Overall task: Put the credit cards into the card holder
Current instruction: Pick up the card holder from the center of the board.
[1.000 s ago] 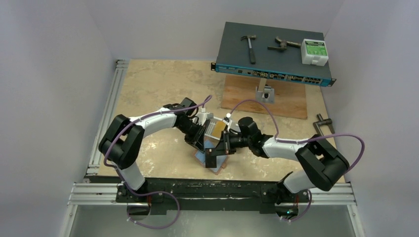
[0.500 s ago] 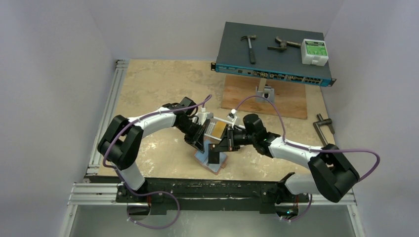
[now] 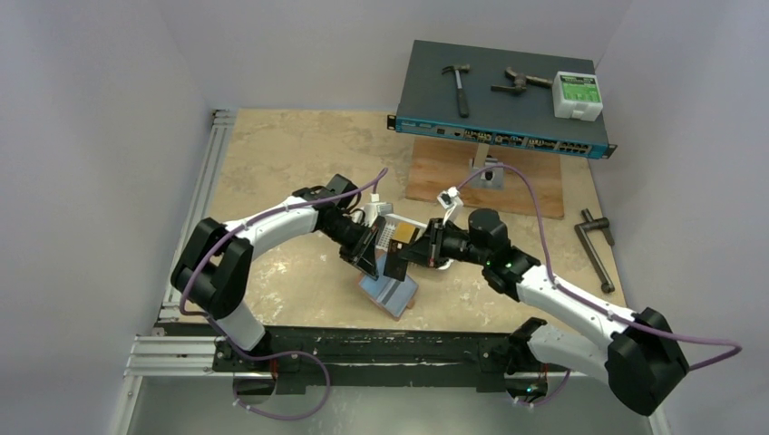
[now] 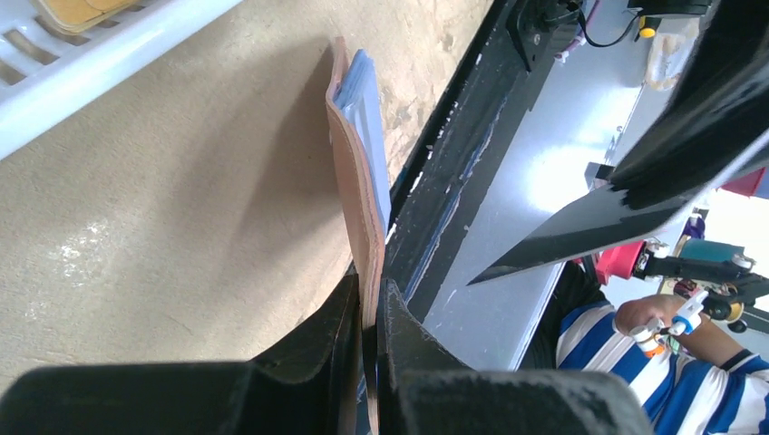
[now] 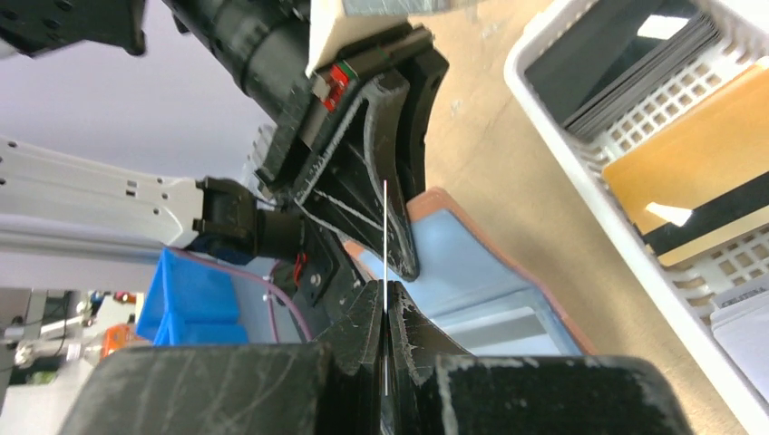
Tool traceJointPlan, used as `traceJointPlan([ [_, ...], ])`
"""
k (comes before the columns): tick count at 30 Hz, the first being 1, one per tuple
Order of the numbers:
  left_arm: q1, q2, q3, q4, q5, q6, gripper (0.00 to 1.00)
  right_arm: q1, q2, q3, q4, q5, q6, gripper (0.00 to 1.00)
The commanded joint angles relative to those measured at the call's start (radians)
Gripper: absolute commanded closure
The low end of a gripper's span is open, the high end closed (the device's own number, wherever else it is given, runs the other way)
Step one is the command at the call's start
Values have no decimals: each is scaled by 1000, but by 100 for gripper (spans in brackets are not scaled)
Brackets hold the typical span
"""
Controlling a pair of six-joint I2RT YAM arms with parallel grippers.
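One edge-on black card (image 5: 385,227) pinched by right end effector (image 5: 385,294); left end effector (image 4: 367,299) clamps card holder (image 4: 349,163).

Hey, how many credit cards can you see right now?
4 at least: one black card in the right gripper; in the white tray, a black stack, an orange-yellow card and a pale card. More may hide in the stack and the card holder.

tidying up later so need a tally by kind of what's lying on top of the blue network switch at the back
hammer: 1
dark metal tool: 1
white box with green label: 1
total: 3
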Motion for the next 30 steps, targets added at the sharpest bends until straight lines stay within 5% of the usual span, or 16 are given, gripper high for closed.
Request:
traceJointPlan([
  [1,7,-54,11,4,80,34,100,-3,-86,-40,86,82,18,100],
  [16,10,-160,55,-74,192,96,100,-3,-363,-251,415,163,27,100],
  [30,47,-279,256,-236,205,133,100,-2,-383,-167,483,12,1,100],
])
